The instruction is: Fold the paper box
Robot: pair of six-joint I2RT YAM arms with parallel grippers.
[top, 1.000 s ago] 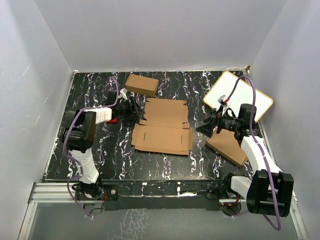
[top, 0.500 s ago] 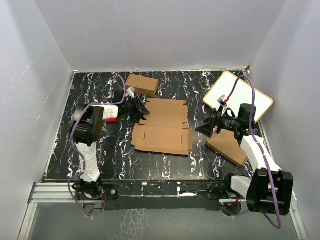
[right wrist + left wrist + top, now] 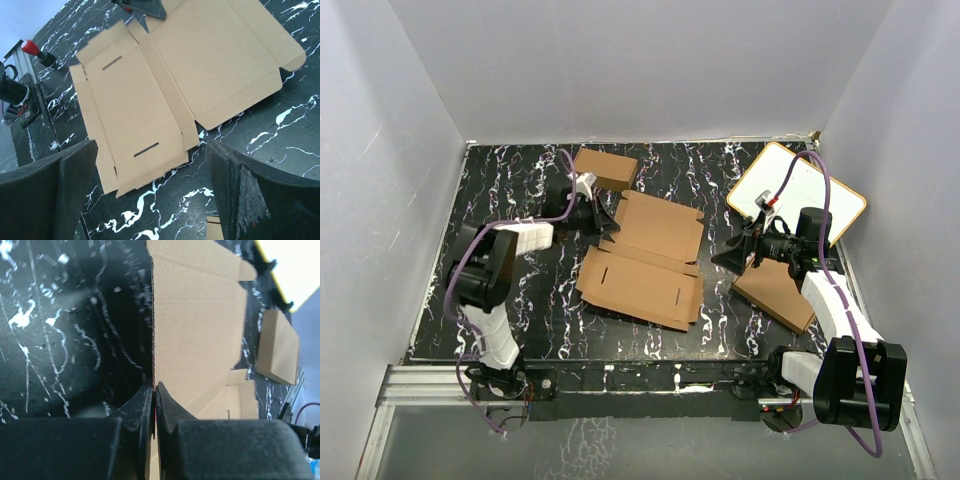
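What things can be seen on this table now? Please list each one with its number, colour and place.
paper box: 1, brown, unfolded flat sheet, middle of the table
small carton: 1, brown, far edge, behind the paper box
flat carton: 1, brown, right side, partly under the right arm
whiteboard: 1, white with a wood-coloured rim, far right corner
red-topped thing: 1, red and black, left side; too small to identify
table: 1, black with white veins
left claw: 1, black, shut on the far left edge of the paper box
right claw: 1, black, open, right of the paper box
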